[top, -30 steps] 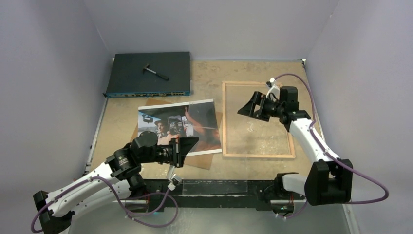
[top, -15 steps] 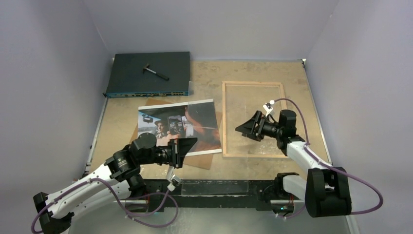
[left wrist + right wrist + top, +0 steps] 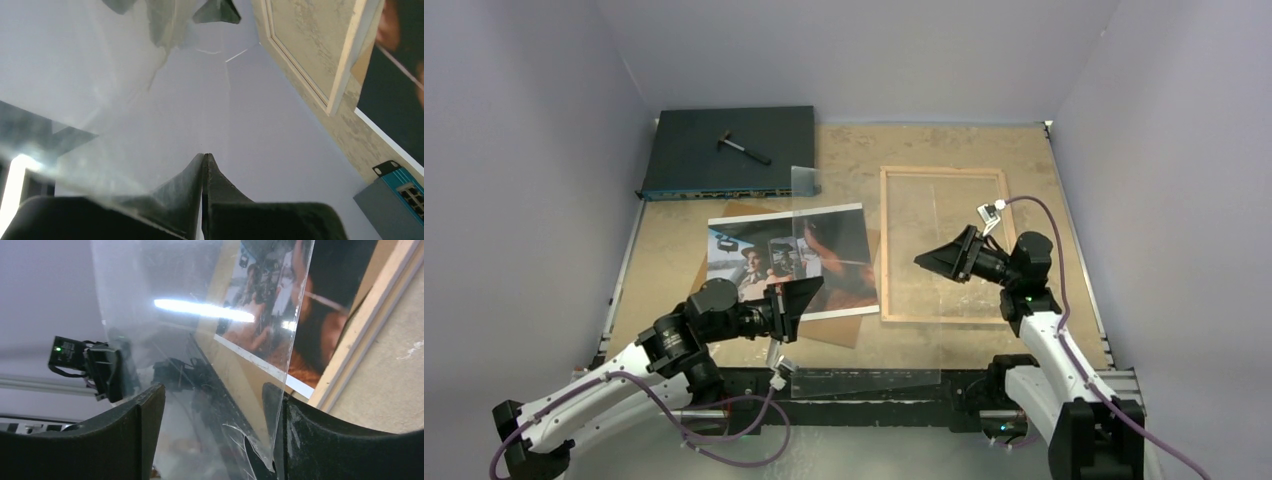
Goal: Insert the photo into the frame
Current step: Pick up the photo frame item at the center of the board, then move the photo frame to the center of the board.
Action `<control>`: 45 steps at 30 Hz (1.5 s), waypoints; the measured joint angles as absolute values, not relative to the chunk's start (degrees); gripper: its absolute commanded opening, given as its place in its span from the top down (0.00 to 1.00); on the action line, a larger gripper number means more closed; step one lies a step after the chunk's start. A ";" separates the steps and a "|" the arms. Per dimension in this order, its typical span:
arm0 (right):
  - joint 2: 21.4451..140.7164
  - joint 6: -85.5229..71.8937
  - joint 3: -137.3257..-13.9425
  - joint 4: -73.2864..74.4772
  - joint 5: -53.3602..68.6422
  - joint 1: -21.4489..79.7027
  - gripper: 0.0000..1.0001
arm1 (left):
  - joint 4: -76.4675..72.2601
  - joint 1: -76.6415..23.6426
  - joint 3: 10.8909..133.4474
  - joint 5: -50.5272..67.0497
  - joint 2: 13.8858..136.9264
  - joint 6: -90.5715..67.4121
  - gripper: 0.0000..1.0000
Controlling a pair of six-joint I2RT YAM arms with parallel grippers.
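Since a second ago the right arm has drawn back toward the bench's near edge. Its gripper [image 3: 934, 260] has risen a little and moved nearer, still well above the frame. The left gripper [image 3: 799, 305] has barely shifted. The pane [image 3: 864, 382] it holds now shows a far edge standing up near the dark box [image 3: 684, 150].

The left gripper is clamped tight on the pane over the photo's near right corner. The right gripper's jaws stand apart, with the pane's edge between them; I cannot tell whether either finger touches it.

The photo [image 3: 754, 260] lies face up at mid-bench, left of the frame and just beside it, on a brown board [image 3: 832, 330]. The frame lies flat on the right half.

The bench [image 3: 864, 150] is mottled tan. Plain pale grey walls close it in on the left, far and right sides. The dark box sits in the far left corner with a small tool [image 3: 744, 147] on top.

The left wrist view alone shows the left fingers [image 3: 185, 200] pressed together on the glassy pane [image 3: 125, 125], and ports on the box's blue-edged face [image 3: 400, 192]. The right wrist view alone shows the pane [image 3: 200, 365] reaching between its two fingers [image 3: 145, 425]. It also shows the photo [image 3: 260, 305] through the pane, and a frame rail [image 3: 370, 325] beside it.
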State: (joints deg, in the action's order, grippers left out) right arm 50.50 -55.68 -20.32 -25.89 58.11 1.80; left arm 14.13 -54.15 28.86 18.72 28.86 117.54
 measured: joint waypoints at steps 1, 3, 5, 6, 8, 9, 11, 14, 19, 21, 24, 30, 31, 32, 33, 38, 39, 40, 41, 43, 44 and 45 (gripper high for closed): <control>49.82 -55.96 -20.62 -25.32 58.11 1.83 0.35 | 13.80 -54.15 28.40 18.20 28.86 117.51 1.00; 48.82 -56.29 -21.32 -24.12 58.04 1.78 0.41 | 13.26 -54.15 27.27 16.60 28.93 117.49 1.00; 47.79 -56.58 -22.26 -22.63 58.30 1.87 0.48 | 12.38 -54.15 26.63 15.68 29.17 117.43 1.00; 47.40 -56.62 -22.81 -22.09 58.50 1.96 0.54 | 11.62 -54.15 26.20 14.90 29.39 117.16 1.00; 47.07 -56.69 -23.94 -21.04 58.72 1.98 0.65 | 10.15 -54.15 25.43 13.61 29.87 116.62 1.00; 47.07 -56.66 -24.67 -20.51 58.67 1.96 0.68 | 9.72 -54.15 25.21 12.84 30.13 116.40 1.00; 47.18 -56.73 -26.13 -19.44 58.22 1.83 0.75 | 8.78 -54.15 24.58 11.92 30.39 115.87 0.89; 47.64 -56.23 -28.80 -17.41 57.76 1.80 0.87 | 7.66 -54.15 23.79 10.92 30.85 115.07 0.58; 50.33 -53.36 -37.91 -10.59 54.92 1.80 1.00 | 4.56 -54.30 22.90 7.33 33.34 112.62 0.17; 51.70 -51.59 -43.00 -6.48 53.10 1.80 1.00 | 2.13 -54.35 22.85 4.36 35.44 109.97 0.12; 54.06 -48.58 -49.25 -1.34 49.98 1.41 1.00 | -1.61 -54.39 23.11 -1.15 40.51 104.60 0.09; 60.62 -43.64 -60.88 7.31 43.99 -2.52 1.00 | 1.17 -54.37 32.86 -14.28 54.52 86.96 0.05; 61.80 -43.00 -62.61 8.51 42.94 -3.90 1.00 | 2.26 -54.37 35.55 -16.03 56.51 83.33 0.05; 62.94 -42.46 -64.38 9.63 42.04 -5.34 1.00 | 3.33 -54.37 38.13 -17.58 58.35 79.75 0.04; 63.83 -42.13 -65.80 10.48 41.30 -6.50 1.00 | 4.25 -54.35 40.03 -18.63 59.68 77.01 0.04; 67.75 -41.10 -73.38 14.94 39.29 -13.63 1.00 | 5.67 -54.02 43.40 -21.82 64.45 66.37 0.02; 68.16 -41.08 -74.65 15.66 38.48 -14.59 1.00 | 5.69 -54.02 43.40 -22.02 65.47 65.25 0.02; 68.45 -41.36 -75.79 16.03 38.00 -15.35 1.00 | 5.56 -54.04 43.40 -21.96 66.72 64.10 0.01; 68.64 -41.30 -76.86 16.47 36.88 -15.99 1.00 | 5.39 -54.11 43.40 -21.89 68.14 63.35 0.01; 68.73 -41.34 -78.00 16.80 35.73 -17.47 1.00 | 5.13 -54.15 43.40 -21.71 70.83 62.43 0.01; 68.75 -41.41 -78.15 16.86 35.44 -18.17 1.00 | 4.86 -54.15 43.40 -21.67 72.12 62.11 0.01; 68.93 -41.93 -78.35 16.73 35.64 -19.38 1.00 | 4.49 -54.15 43.40 -21.65 73.25 62.04 0.01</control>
